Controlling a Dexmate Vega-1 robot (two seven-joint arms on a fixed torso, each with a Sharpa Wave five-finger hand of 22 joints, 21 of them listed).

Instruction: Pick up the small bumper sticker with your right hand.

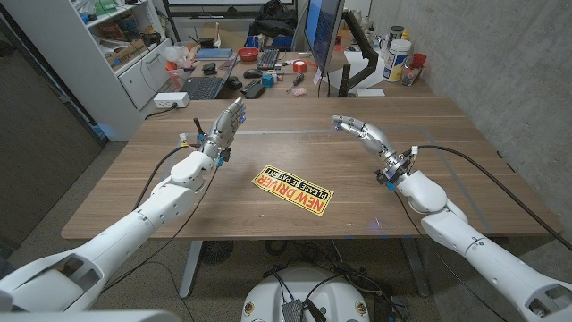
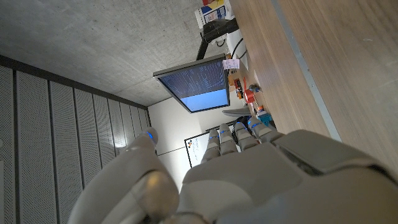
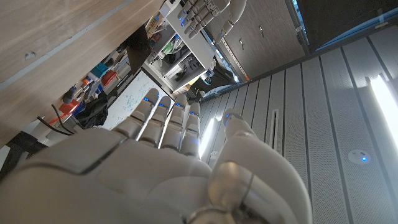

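Fingers [image 1: 350,124] of my right hand [image 1: 365,134] reach out nearly straight and lie side by side, with the tips bent slightly inward, and they hold nothing; the right wrist view shows the same fingers close together with the thumb standing a little apart. That hand hangs in the air above the wooden table [image 1: 429,152], on the right side, well apart from the bumper sticker [image 1: 292,190]. My left hand [image 1: 224,126] is raised on the other side, fingers stretched out and lying together, pointing away from me toward the far edge, also with nothing in it; the left wrist view shows its fingers lined up next to each other with the thumb off to one side. The sticker is yellow with red and black lettering and lies flat on the table, set at a slant, between my two arms and nearer to me than either hand. Neither hand touches it. Beyond the far edge of the table stands a monitor [image 1: 323,34] amid desk clutter, and a white shelf unit [image 1: 125,45] stands at the far left.
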